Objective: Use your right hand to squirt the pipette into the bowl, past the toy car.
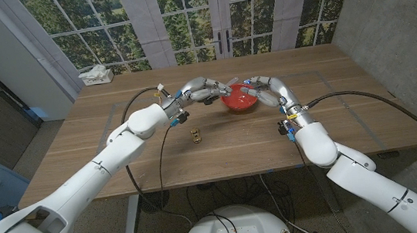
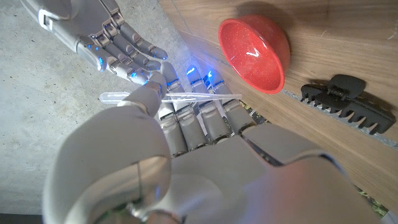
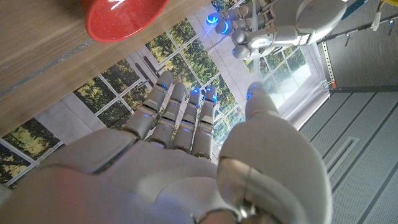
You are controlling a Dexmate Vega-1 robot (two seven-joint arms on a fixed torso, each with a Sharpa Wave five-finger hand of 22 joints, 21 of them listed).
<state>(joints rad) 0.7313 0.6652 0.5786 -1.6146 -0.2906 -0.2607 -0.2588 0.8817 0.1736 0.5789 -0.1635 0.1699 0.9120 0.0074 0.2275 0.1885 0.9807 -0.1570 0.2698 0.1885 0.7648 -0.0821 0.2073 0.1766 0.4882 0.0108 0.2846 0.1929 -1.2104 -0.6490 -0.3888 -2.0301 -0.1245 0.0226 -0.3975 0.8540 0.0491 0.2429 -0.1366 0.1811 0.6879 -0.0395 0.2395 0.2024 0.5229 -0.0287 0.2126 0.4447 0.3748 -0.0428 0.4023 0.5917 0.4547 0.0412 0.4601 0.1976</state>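
Fingers [image 2: 186, 118] of left hand [image 2: 205, 155] under clear, unmarked pipette [image 2: 168, 96]

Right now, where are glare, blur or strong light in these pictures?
Head view: sharp, even daylight from the windows. Left wrist view: the left hand close to the lens is blurred, blue lights glow on its fingers; a white glint sits in the bowl. Right wrist view: bright windows, the right hand is soft.

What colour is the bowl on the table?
The bowl is red, with a slightly speckled surface; the left wrist view shows it best.
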